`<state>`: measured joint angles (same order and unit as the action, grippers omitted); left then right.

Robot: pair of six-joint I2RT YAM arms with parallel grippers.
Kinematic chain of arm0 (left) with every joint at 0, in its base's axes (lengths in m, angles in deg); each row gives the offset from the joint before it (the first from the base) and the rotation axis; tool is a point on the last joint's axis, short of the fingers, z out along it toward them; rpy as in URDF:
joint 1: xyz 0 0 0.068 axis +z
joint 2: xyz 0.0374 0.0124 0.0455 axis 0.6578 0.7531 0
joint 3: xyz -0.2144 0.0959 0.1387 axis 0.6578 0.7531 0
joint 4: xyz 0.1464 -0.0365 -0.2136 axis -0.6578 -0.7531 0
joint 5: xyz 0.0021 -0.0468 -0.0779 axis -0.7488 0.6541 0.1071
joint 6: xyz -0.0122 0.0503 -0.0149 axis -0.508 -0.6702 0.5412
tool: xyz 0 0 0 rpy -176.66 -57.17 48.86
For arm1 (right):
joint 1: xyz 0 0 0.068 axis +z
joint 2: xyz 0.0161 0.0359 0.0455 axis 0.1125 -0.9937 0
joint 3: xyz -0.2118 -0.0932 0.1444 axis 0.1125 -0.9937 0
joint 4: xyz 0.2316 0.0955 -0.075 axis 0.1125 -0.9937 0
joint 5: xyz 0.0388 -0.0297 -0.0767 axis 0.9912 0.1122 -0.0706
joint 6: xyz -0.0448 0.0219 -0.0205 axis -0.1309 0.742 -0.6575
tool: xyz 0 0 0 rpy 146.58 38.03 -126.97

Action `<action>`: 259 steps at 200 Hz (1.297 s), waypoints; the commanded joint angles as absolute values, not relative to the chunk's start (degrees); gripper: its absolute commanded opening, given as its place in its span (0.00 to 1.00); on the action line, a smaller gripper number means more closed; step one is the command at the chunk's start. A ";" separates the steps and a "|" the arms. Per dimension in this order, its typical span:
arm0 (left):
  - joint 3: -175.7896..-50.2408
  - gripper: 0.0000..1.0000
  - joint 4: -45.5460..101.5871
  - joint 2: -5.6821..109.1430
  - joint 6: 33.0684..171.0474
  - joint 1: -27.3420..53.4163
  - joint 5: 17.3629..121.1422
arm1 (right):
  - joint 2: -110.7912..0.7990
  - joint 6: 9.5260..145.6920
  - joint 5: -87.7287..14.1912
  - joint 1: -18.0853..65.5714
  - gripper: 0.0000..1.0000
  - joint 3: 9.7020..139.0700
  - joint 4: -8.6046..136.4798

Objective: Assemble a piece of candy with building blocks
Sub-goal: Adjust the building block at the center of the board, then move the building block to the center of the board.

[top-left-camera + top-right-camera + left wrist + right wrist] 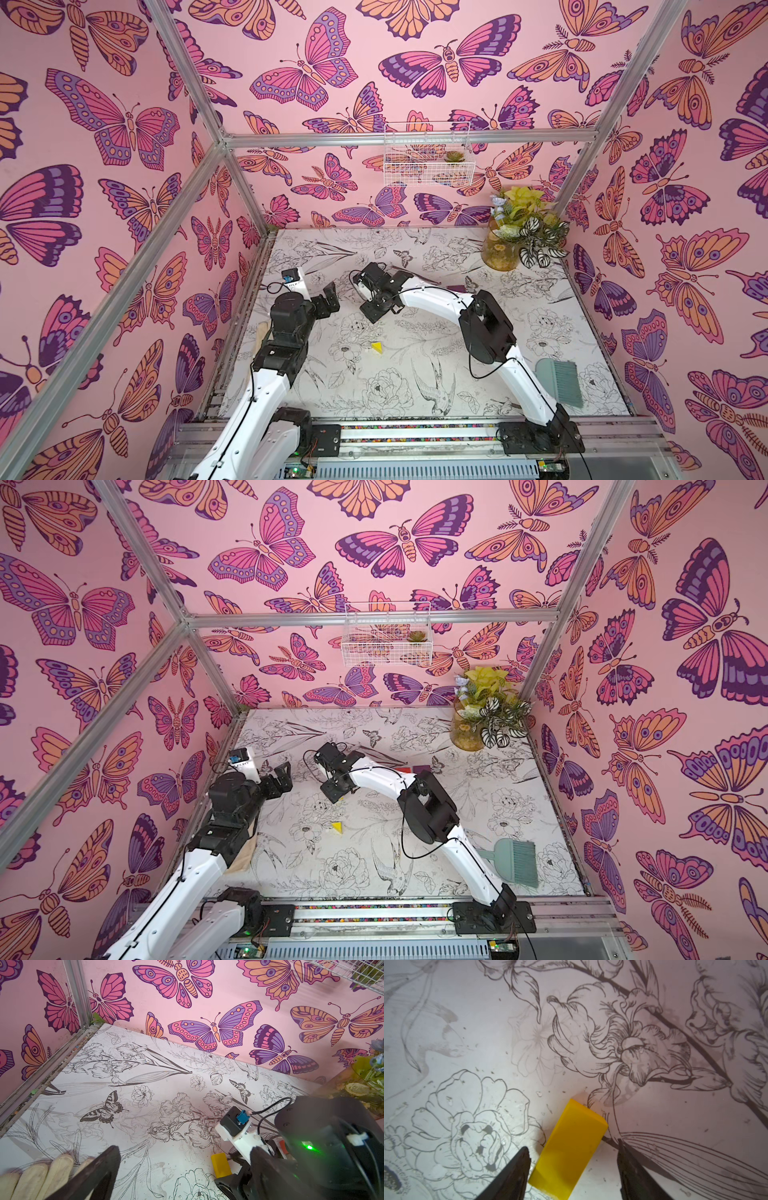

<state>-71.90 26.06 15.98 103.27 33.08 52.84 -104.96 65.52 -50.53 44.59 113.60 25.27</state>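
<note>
The right end effector is spread, one finger on each side of the yellow block. The block lies flat on the tabletop, about half its length reaching out past the fingertips. One finger is just beside a long edge. The other is apart from the opposite edge, so nothing is pinched yet.

The block looks like painted wood: stiff, light and unlikely to crush. Its glossy yellow faces are probably a little slippery. The two long parallel sides are the place to take hold, near mid-length, with the pads flat against them. As it sits, the block is slightly skewed to the fingers, so I expect it to turn a bit as they meet it.

The left end effector is spread wide and empty, held well above the tabletop. A yellow triangle lies nearer the robot's base than the right end effector. A purple block and a red block lie behind the right arm.
</note>
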 commanded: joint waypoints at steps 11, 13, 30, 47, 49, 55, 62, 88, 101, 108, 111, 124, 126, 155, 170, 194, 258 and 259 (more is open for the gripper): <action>-71.29 1.00 25.40 16.16 102.99 33.02 52.10 | -102.57 66.46 -55.47 44.61 0.66 108.49 23.56; -71.35 1.00 25.41 16.26 103.02 32.98 52.10 | -102.43 66.42 -55.76 44.61 0.65 108.12 23.58; -71.55 1.00 25.42 16.89 103.10 32.97 52.23 | -100.63 66.29 -57.78 44.61 0.64 104.60 23.82; -71.72 1.00 25.50 17.31 103.21 33.01 52.45 | -98.35 66.25 -60.53 44.57 0.64 100.82 24.60; -71.73 1.00 25.46 17.34 103.23 32.97 52.45 | -98.10 66.28 -60.92 44.53 0.63 100.49 24.65; -71.81 1.00 25.48 17.46 103.28 32.97 52.45 | -97.37 66.37 -62.37 44.46 0.63 99.25 24.99; -71.95 1.00 25.50 17.61 103.30 33.02 52.45 | -96.78 66.46 -63.70 44.31 0.62 98.09 25.26; -72.01 1.00 25.43 18.01 103.56 33.04 52.63 | -94.45 67.78 -62.37 42.58 0.62 96.24 25.85; -71.99 1.00 25.47 18.05 103.47 32.97 52.67 | -92.98 69.12 -59.34 42.25 0.61 96.32 26.45; -71.99 1.00 25.44 17.88 103.40 33.01 52.59 | -91.97 70.16 -57.92 42.40 0.61 96.42 27.08; -71.99 1.00 25.44 17.73 103.41 33.01 52.62 | -91.56 70.68 -57.12 42.44 0.61 96.30 27.54; -71.82 1.00 25.48 17.07 103.14 33.00 52.16 | -89.04 75.71 -54.89 42.47 0.61 94.76 31.30; -71.82 1.00 25.43 16.97 103.12 32.97 52.05 | -88.59 76.71 -54.58 42.42 0.61 94.36 32.04; -71.29 1.00 25.50 14.69 102.95 33.02 50.13 | -85.20 88.04 -50.99 43.31 0.60 90.93 41.29; -71.05 1.00 25.48 14.02 102.64 32.97 49.81 | -85.20 90.17 -55.63 44.82 0.60 91.50 42.20; -71.39 0.78 25.38 15.23 102.37 33.17 51.59 | -86.03 92.75 -59.87 46.16 0.52 92.01 44.63; -73.86 0.15 25.05 19.90 105.55 35.13 57.46 | -99.04 93.10 -62.78 46.97 0.42 112.68 32.70; -73.85 0.14 25.06 19.94 105.57 35.14 57.51 | -99.12 93.05 -62.90 47.02 0.42 112.86 32.72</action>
